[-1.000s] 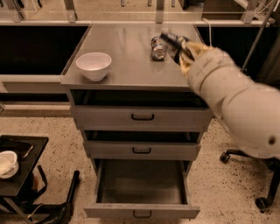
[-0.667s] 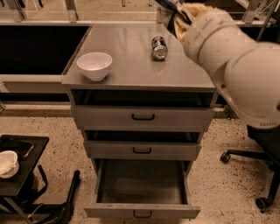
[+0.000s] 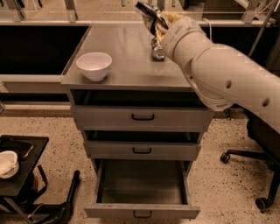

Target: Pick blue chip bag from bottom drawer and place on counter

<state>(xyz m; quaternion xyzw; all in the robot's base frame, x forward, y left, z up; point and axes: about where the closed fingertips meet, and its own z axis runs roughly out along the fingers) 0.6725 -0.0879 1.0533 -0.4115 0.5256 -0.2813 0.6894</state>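
Observation:
The blue chip bag (image 3: 147,10) hangs crumpled and dark above the far part of the counter (image 3: 127,48). My gripper (image 3: 155,22) is shut on it, at the end of my big white arm that reaches in from the right. The bag hovers just above and behind a blue-and-silver drink can (image 3: 157,49) lying on the counter. The bottom drawer (image 3: 142,212) is pulled wide open below, and its inside shows nothing in it.
A white bowl (image 3: 93,65) stands on the counter's front left. Two shallower drawers (image 3: 142,117) above the bottom one are slightly ajar. A black side table (image 3: 19,170) with a white cup is at lower left, an office chair base (image 3: 249,159) at right.
My arm has swung up and to the left over the counter, carrying the bag from beside the can to above and behind it.

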